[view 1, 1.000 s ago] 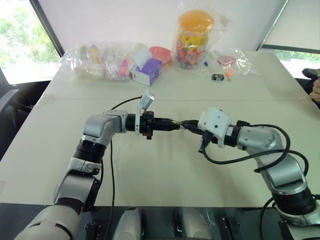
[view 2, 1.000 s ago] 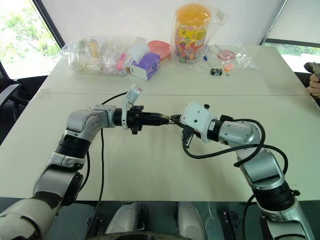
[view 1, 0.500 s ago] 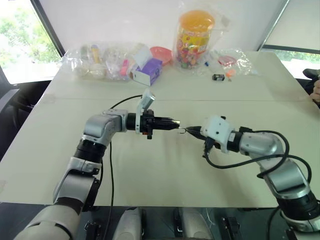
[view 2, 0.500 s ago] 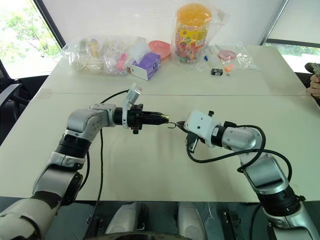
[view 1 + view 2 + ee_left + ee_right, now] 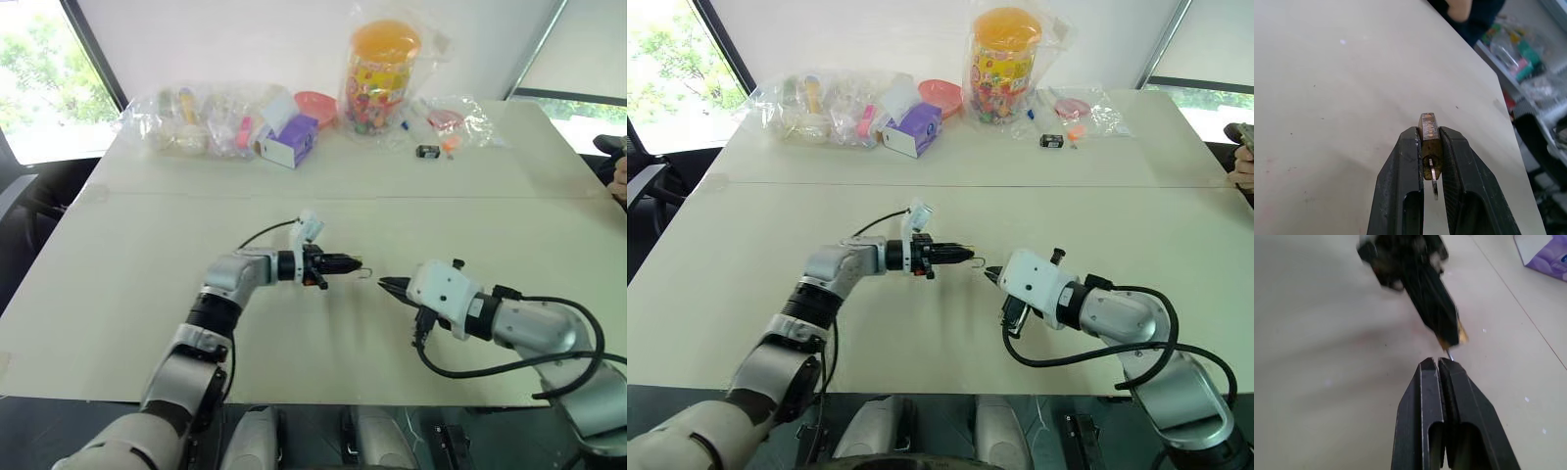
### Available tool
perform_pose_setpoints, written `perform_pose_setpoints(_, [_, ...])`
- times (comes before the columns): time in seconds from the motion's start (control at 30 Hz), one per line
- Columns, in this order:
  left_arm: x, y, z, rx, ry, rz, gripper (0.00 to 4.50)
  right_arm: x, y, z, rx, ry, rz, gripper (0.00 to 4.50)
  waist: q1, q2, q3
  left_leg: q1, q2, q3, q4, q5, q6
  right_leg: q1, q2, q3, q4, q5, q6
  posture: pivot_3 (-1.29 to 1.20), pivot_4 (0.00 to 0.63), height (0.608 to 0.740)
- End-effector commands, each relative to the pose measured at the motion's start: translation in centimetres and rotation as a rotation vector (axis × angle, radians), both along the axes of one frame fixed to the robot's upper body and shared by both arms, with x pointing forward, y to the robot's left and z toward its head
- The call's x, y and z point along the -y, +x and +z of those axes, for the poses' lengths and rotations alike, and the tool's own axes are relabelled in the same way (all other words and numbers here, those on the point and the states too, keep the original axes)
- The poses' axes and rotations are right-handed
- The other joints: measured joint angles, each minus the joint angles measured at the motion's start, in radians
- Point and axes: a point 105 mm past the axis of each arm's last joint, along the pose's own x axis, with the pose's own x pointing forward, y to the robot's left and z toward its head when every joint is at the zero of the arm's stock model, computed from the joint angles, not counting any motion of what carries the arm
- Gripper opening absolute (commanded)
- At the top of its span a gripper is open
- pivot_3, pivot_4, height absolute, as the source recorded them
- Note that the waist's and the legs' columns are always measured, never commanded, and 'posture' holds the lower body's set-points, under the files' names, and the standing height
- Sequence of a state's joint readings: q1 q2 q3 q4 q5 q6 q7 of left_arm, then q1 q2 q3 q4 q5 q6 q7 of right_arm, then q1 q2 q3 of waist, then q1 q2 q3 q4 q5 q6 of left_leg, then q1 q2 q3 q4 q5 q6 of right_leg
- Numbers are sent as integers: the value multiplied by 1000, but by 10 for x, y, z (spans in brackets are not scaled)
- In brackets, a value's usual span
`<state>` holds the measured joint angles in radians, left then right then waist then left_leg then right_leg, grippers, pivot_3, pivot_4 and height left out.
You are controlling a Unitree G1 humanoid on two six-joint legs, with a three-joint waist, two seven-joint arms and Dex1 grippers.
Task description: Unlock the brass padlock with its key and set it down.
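Note:
The brass padlock (image 5: 1428, 128) is pinched between the tips of my left gripper (image 5: 345, 261), which is shut on it low over the middle of the table (image 5: 118, 284). A thin silvery hook (image 5: 364, 270) sticks out of the padlock toward my right gripper (image 5: 385, 285). That gripper points back at it from a short gap away, fingers (image 5: 1422, 391) shut together. In the right wrist view the hook's end (image 5: 1449, 354) lies just beyond my right fingertips, apart from them. I cannot make out the key in any view.
Along the table's far edge lie clear plastic bags of small items (image 5: 191, 119), a purple box (image 5: 288, 140), a tall jar of colourful things (image 5: 380, 73) and a small black object (image 5: 425, 151). A person's hand (image 5: 617, 176) shows at the right edge.
A second ago both grippers met tip to tip higher above the table. They have since parted: the left sank toward the table with the padlock, the right drew back and down.

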<state>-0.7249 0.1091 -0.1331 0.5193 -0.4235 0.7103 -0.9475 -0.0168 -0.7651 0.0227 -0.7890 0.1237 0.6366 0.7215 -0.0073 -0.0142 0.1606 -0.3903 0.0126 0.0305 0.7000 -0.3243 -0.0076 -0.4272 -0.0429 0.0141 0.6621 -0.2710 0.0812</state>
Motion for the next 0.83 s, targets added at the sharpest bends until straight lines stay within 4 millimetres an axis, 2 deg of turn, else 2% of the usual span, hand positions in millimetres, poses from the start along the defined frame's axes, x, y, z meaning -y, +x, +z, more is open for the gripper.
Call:
perform_pose_setpoints(0.03, [3,15,2,-1,-9,90,494,-2,-2,11,55,7,-13,18,-1,0,0,0,0,0,0,0,0,0,0,0,0,0,0,0,150,735])
perform_pose_setpoints(0.17, [3,17,-6,2,27,95,2397,0,-4,9,53,-10,-26,0,-1,0,0,0,0,0,0,0,0,0,0,0,0,0,0,0,150,735])
perform_pose_setpoints(0.3, [-9,16,-9,64,85,64,4367,4,-5,7,45,-27,-30,0,-4,0,0,2,0,0,0,0,0,2,0,0,0,0,0,0,150,735])
perform_pose_setpoints(0.37, [-17,15,-7,104,108,48,4446,7,-5,7,42,-38,-34,0,-7,0,0,3,0,0,0,0,0,3,1,0,0,0,0,0,150,735])
perform_pose_setpoints(0.53, [-37,8,18,300,137,-53,4446,24,-1,7,17,-99,-50,0,-6,0,0,4,2,0,-1,0,0,2,2,1,0,0,0,0,150,735])
perform_pose_setpoints(0.83, [-54,-15,48,500,151,-182,4446,45,5,15,1,-147,-70,0,17,0,0,2,0,0,0,0,0,2,0,0,-1,0,0,0,150,735])
